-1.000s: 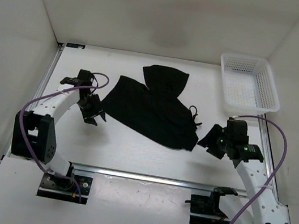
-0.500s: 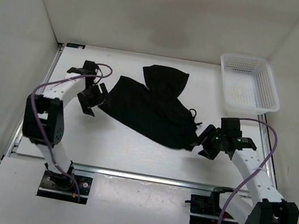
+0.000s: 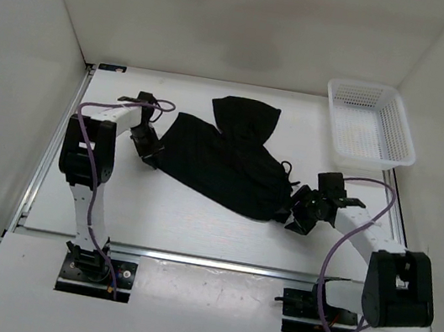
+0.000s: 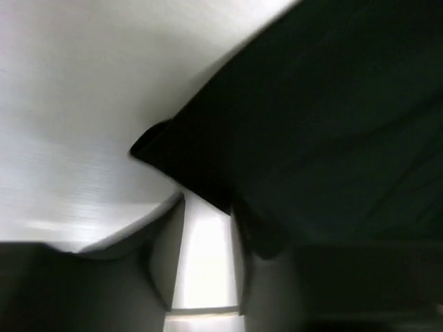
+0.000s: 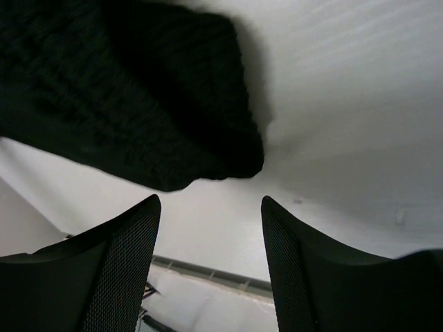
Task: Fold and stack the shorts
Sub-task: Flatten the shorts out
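Closing in over the last second, both arms have come down a short way to the shorts (image 3: 227, 163), which lie crumpled and unfolded on the table (image 3: 196, 221), left of the basket (image 3: 365, 87) and apart from it. The left gripper (image 3: 149, 152) now sits at the cloth's edge farthest from the basket. Its wrist view shows a corner of black fabric reaching down between the fingers (image 4: 163, 256), but blur hides whether they are clamped on it or only narrowing, so I cannot tell. The right gripper (image 3: 295, 215) has come up to the corner of the cloth nearest the basket. Its fingers (image 5: 118, 263) stand apart with nothing between them, the cloth just ahead. I judge that the grasp for the first fold is being set up, and no fold is made yet.
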Action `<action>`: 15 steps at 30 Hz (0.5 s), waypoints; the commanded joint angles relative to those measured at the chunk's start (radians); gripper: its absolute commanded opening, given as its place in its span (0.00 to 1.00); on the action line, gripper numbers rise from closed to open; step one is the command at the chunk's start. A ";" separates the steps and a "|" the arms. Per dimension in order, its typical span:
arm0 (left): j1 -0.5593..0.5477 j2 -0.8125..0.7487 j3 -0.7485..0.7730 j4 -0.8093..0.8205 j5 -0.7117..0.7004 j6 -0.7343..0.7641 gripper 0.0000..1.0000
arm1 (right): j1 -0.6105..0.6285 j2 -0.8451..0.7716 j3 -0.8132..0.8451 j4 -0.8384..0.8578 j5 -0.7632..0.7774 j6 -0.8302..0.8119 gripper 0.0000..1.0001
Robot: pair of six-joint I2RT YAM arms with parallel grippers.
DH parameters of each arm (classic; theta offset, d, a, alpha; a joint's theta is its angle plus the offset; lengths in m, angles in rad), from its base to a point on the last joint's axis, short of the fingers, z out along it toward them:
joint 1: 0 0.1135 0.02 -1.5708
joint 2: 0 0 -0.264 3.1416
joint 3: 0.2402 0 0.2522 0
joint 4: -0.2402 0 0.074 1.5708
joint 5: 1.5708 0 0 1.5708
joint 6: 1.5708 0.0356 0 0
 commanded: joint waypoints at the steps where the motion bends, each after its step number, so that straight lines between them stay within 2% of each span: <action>1: -0.015 0.005 0.030 0.029 0.008 0.024 0.22 | 0.019 0.069 0.044 0.062 0.077 -0.007 0.65; 2: -0.015 0.005 0.030 0.029 0.008 0.025 0.13 | 0.028 0.107 0.056 0.062 0.091 -0.007 0.63; 3: -0.015 0.005 0.039 0.029 0.008 0.025 0.10 | 0.028 0.123 0.056 0.092 0.091 -0.007 0.63; 6: -0.015 -0.004 0.039 0.018 0.017 0.044 0.10 | 0.040 0.177 0.082 0.112 0.144 -0.007 0.60; 8: -0.015 -0.013 0.039 0.008 0.006 0.054 0.10 | 0.064 0.218 0.133 0.112 0.184 -0.007 0.41; 10: -0.015 -0.038 0.065 -0.014 0.006 0.064 0.10 | 0.065 0.240 0.183 0.080 0.210 -0.033 0.17; 11: -0.015 -0.038 0.076 -0.037 0.006 0.064 0.10 | 0.065 0.252 0.246 0.066 0.223 -0.045 0.00; 14: 0.003 -0.076 0.163 -0.080 -0.003 0.075 0.10 | 0.065 0.261 0.369 0.002 0.233 -0.104 0.00; 15: 0.004 -0.090 0.200 -0.121 -0.003 0.075 0.10 | 0.065 0.261 0.469 -0.016 0.243 -0.117 0.00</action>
